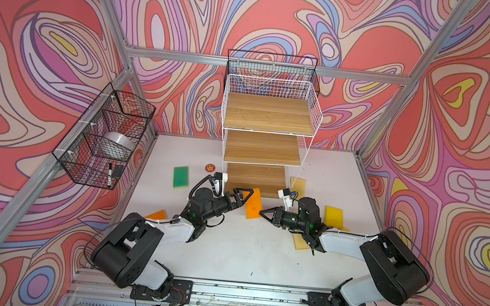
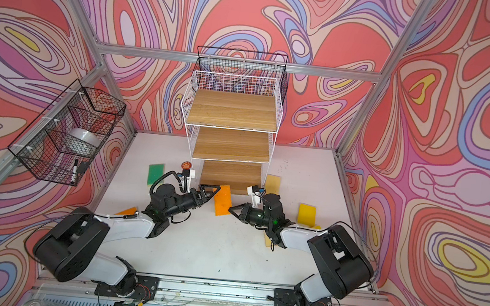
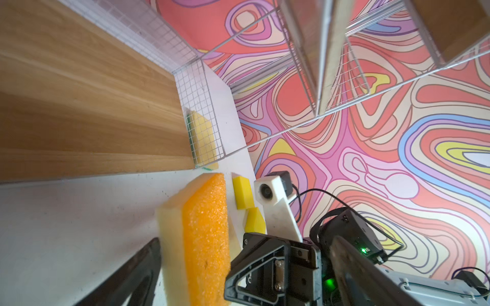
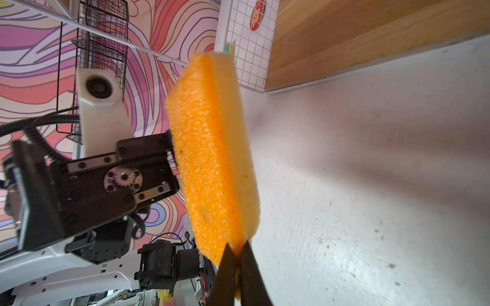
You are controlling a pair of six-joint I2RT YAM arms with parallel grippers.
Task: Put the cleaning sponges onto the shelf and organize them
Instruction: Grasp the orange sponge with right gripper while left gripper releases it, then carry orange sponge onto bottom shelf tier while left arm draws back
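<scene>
Orange sponge [image 1: 254,206] is just in front of the shelf's [image 1: 268,114] bottom board. Right gripper [image 1: 262,213] is clenched on its corner, and left gripper [image 1: 247,196] is spread wide open around it, one finger [image 4: 148,148] against the orange face. Green sponge [image 1: 180,176] lies on the bench [image 1: 227,251] left of the shelf.
</scene>
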